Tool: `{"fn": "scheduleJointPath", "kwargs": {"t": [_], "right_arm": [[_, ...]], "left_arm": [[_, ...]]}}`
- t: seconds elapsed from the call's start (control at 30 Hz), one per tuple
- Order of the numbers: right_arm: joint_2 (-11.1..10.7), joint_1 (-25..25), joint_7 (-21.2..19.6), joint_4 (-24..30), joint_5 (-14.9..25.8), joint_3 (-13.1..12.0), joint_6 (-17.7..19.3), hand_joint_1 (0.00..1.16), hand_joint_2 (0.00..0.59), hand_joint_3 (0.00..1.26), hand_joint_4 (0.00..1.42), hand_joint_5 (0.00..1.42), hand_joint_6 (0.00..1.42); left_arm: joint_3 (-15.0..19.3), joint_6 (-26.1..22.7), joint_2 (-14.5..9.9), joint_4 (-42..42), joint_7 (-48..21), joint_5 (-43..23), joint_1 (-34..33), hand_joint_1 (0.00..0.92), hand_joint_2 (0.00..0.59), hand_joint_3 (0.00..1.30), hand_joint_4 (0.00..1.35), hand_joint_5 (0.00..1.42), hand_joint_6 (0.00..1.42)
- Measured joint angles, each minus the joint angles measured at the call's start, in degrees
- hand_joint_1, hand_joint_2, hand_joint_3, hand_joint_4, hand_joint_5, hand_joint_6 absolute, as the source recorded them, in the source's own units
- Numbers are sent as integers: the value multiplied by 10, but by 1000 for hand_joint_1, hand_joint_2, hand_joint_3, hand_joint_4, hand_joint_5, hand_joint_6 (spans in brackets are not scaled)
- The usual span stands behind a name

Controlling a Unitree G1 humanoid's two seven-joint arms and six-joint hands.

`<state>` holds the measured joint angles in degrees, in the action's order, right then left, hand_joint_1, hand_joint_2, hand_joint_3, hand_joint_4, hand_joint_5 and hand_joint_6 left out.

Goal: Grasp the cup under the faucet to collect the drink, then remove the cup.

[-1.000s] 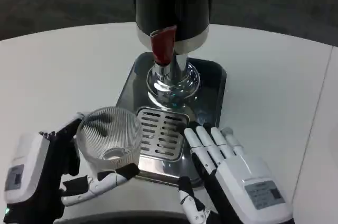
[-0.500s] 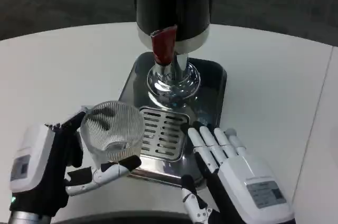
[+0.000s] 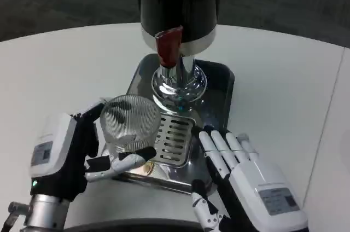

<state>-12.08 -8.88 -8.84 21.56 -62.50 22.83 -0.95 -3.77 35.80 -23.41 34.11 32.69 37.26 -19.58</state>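
A clear ribbed cup (image 3: 130, 123) is held by my left hand (image 3: 71, 152), fingers wrapped around its sides, over the left edge of the metal drip tray (image 3: 219, 87). The cup looks empty. The black dispenser (image 3: 179, 2) stands on the tray with its red faucet lever (image 3: 168, 47) above and to the right of the cup. My right hand (image 3: 246, 180) lies open, palm down, at the tray's front right corner, fingers reaching over the tray edge beside the slotted grate (image 3: 176, 136).
The round white table (image 3: 60, 73) stretches around the tray, with its far edge against a dark floor. A seam runs down the table at the right (image 3: 328, 111).
My left hand has carried the cup level to the right, to over the tray's left edge near the grate. The right hand barely shifted.
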Motion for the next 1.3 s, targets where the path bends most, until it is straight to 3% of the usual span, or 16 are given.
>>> {"fn": "scheduleJointPath", "kwargs": {"t": [0.57,0.87,0.97,1.1,1.3], "right_arm": [[2,-1,4,7,1,-9,-3,82,569,0,0,0,0],[1,-3,5,8,8,-20,-3,118,553,0,0,0,0],[1,-3,6,8,10,-21,-3,120,552,0,0,0,0],[0,-3,6,8,11,-22,-3,123,551,0,0,0,0],[2,-3,6,8,12,-22,-3,126,550,0,0,0,0]], "left_arm": [[-72,-4,29,162,73,16,-147,506,235,922,1084,1258,1331],[-98,-4,36,204,87,16,-172,513,233,922,1084,1258,1331],[-102,-4,35,218,92,16,-182,495,198,910,992,1171,1204],[-116,-4,30,224,102,18,-188,421,129,730,737,961,960],[-129,-6,29,227,101,16,-189,348,105,520,546,796,714]]}}
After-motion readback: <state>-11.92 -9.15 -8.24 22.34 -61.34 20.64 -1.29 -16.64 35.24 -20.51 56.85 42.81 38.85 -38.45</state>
